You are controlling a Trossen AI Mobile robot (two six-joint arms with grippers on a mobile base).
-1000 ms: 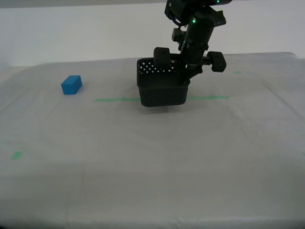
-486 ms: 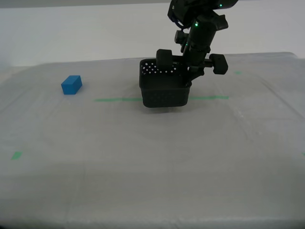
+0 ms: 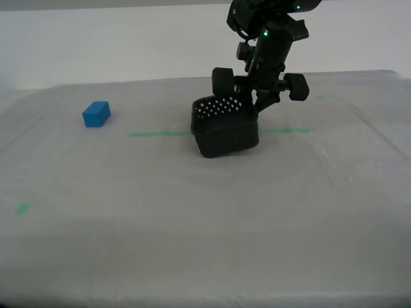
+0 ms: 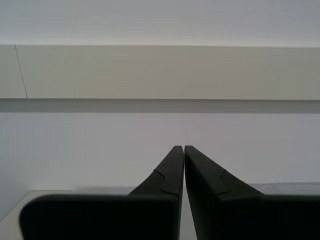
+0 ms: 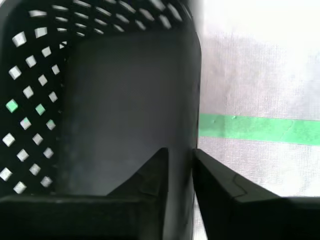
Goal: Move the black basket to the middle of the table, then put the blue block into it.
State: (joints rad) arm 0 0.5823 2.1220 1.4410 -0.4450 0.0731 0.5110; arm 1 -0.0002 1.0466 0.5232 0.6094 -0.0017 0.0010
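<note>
- The counter [image 3: 192,244] fills the exterior view from its near edge at 6 o'clock to its far edge just below the pale wall.
- Open surface: the whole near half of the counter is bare covering, from the basket toward 6 o'clock. Bare covering also lies between the basket and the block.
- A thin green tape line [image 3: 157,134] runs across the counter, passing behind the basket and reappearing on its 3 o'clock side. A small green tape bit [image 3: 23,208] lies toward 8 o'clock, near the exterior view's left edge.
- The black basket [image 3: 226,133] sits near the middle of the counter on the tape line. It is tilted, with its perforated rim raised and its lower corner toward 6 o'clock at or near the surface; contact there cannot be confirmed.
- My first gripper [image 5: 180,155] reaches down from 12 o'clock over the basket. Its fingers are pinching one side wall of the basket: one finger [image 5: 150,172] inside the wall, the other outside, over the covering and green tape.
- In the exterior view my first gripper [image 3: 252,106] meets the basket at the rim on its 2 o'clock side.
- The blue block [image 3: 96,114] rests on the counter at 9 o'clock from the basket, well apart from it and from the first gripper, slightly beyond the tape line.
- My second gripper [image 4: 183,148] has its fingers pressed together with nothing between them. It points at a pale wall, clear of the task objects.
</note>
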